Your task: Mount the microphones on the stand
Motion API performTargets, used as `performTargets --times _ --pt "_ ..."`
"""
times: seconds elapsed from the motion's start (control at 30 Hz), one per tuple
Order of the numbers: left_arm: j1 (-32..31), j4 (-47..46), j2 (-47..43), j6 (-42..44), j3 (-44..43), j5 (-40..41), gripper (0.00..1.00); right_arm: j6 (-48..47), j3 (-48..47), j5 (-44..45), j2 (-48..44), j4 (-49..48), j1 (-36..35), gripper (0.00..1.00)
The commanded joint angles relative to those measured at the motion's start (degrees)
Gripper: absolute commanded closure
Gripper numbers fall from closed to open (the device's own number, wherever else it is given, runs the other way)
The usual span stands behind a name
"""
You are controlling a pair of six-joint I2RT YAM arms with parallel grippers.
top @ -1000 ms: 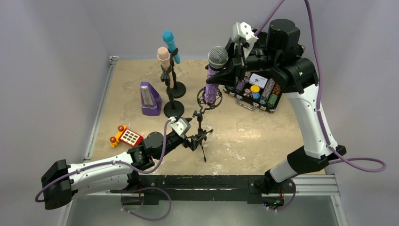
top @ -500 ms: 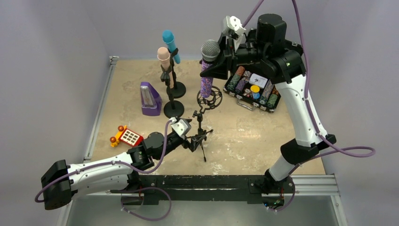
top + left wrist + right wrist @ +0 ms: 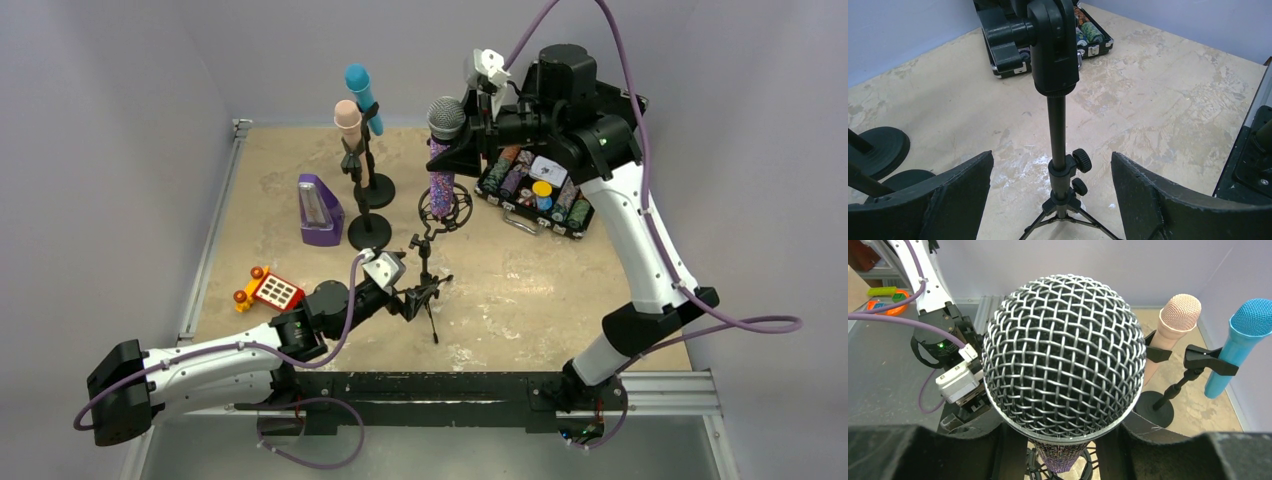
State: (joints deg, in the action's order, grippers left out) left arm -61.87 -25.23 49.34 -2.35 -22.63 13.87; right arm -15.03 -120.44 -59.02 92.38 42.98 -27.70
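The glittery purple microphone (image 3: 440, 185) with a grey mesh head (image 3: 1064, 357) hangs upright in my right gripper (image 3: 466, 148), which is shut on it just below the head. Its lower end sits at the black ring mount (image 3: 446, 208) atop the tripod stand (image 3: 426, 290); the ring also shows in the right wrist view (image 3: 1088, 466). My left gripper (image 3: 404, 297) is open, its fingers (image 3: 948, 197) on either side of the stand's pole (image 3: 1057, 125) without touching it. The turquoise microphone (image 3: 361, 92) and the peach microphone (image 3: 349, 124) sit clipped on their round-base stands.
A purple metronome (image 3: 320, 210) stands left of the round-base stands. An open black case of poker chips (image 3: 545, 190) lies right of the ring mount. A toy phone (image 3: 270, 290) lies at the near left. Grey walls close in the back and sides.
My right arm has moved left and down with the purple microphone, keeping its lower end at the ring mount. The left arm has not moved.
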Motion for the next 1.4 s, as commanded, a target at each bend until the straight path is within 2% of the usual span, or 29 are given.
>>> performTargets --times 0.0,0.47,0.67,0.83,1.07,1.37 --pt "0.34 -2.27 -0.44 0.49 -1.09 1.06 0.10 -1.06 1.25 2.24 -2.64 -1.51 0.68 1.00" --pt "0.34 -5.50 4.45 4.32 -4.58 2.45 0.15 0.77 2.85 8.29 -5.53 -3.69 1.19 1.00" --pt "0.34 -6.02 4.95 4.70 -4.84 2.85 0.16 4.59 1.55 2.21 -5.89 -6.74 1.64 1.00" --pt "0.34 -5.81 5.06 4.81 -4.80 3.01 0.16 5.65 -0.92 3.39 -4.78 -7.03 1.60 1.00" --pt "0.33 -5.78 4.90 5.06 -4.79 4.44 0.18 4.21 5.86 4.08 -7.65 -7.13 1.69 1.00" --pt "0.43 -6.88 5.63 5.25 -5.21 5.87 0.22 2.91 7.86 6.81 -9.05 -5.79 3.37 1.00"
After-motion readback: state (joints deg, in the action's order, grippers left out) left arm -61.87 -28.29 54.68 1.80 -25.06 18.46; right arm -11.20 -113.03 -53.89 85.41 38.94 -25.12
